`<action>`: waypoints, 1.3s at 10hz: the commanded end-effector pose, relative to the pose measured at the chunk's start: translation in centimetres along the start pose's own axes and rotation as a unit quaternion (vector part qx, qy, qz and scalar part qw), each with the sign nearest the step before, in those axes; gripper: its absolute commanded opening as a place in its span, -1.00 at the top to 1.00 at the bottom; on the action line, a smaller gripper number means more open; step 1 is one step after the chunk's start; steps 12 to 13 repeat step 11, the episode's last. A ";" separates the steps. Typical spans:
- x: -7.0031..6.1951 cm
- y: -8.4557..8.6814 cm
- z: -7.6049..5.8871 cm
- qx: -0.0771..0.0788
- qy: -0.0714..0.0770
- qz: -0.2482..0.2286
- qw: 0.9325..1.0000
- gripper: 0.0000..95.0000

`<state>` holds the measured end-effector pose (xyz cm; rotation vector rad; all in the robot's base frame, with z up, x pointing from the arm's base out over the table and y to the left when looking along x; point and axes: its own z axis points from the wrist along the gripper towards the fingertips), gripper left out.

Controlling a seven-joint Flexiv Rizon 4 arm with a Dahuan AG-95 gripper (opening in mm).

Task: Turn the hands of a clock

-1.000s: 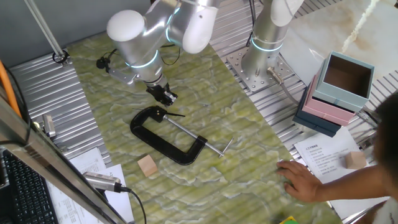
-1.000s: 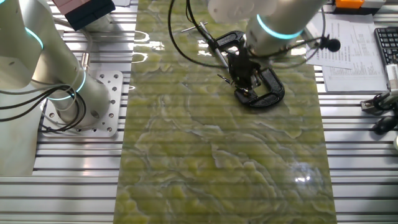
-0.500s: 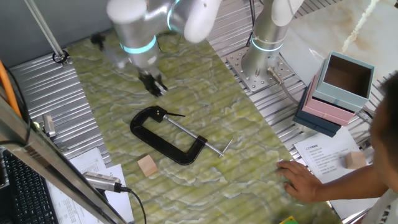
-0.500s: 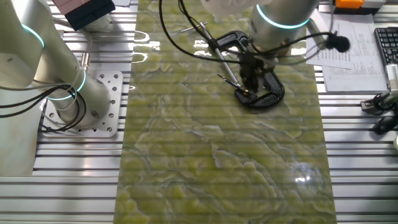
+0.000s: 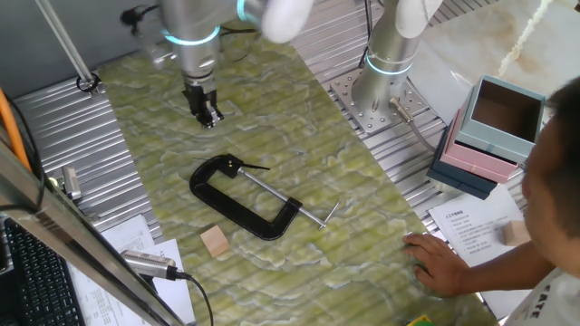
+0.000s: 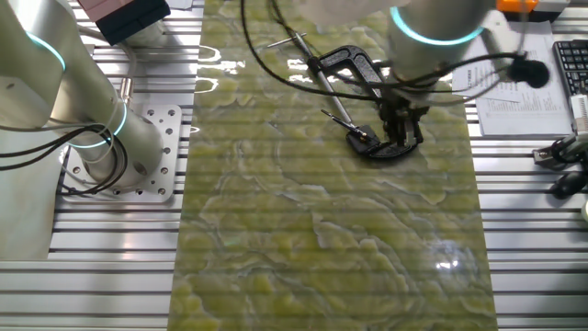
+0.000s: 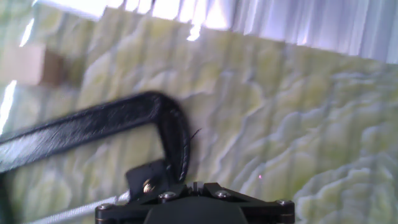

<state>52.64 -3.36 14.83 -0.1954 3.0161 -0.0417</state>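
Note:
A black C-clamp (image 5: pixel 237 197) lies mid-table with its silver screw rod pointing right. The thin black clock hands (image 5: pixel 254 167) stick out from its upper jaw. In the other fixed view the hands (image 6: pixel 329 116) lie left of the clamp (image 6: pixel 367 69). My gripper (image 5: pixel 207 117) hangs above the mat, up and left of the clamp, apart from the hands and holding nothing. Its fingers look pressed together. In the other fixed view the gripper (image 6: pixel 402 138) stands in front of the clamp. The hand view shows the clamp's curved frame (image 7: pixel 93 124) and one thin black tip (image 7: pixel 194 133).
A small wooden block (image 5: pixel 215 241) lies in front of the clamp. A person's hand (image 5: pixel 442 261) rests on the table's right front, with papers beside it. Pink and blue boxes (image 5: pixel 489 131) stand at the right. A second arm's base (image 5: pixel 385 86) is at the back.
My gripper has lifted off the clamp's jaw and moved up and to the far left, away from the hands. The person at the right has leaned further into view.

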 end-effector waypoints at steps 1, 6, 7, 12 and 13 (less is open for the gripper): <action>-0.8 -0.2 -0.2 0.001 -0.021 0.028 0.999 1.00; -1.6 0.2 -0.5 0.001 -0.012 -0.014 1.000 1.00; -1.6 0.2 -0.6 0.001 -0.013 -0.014 1.000 1.00; -1.6 0.2 -0.7 0.003 -0.013 -0.009 1.000 1.00; -1.6 0.2 -0.7 0.003 -0.013 -0.009 1.000 1.00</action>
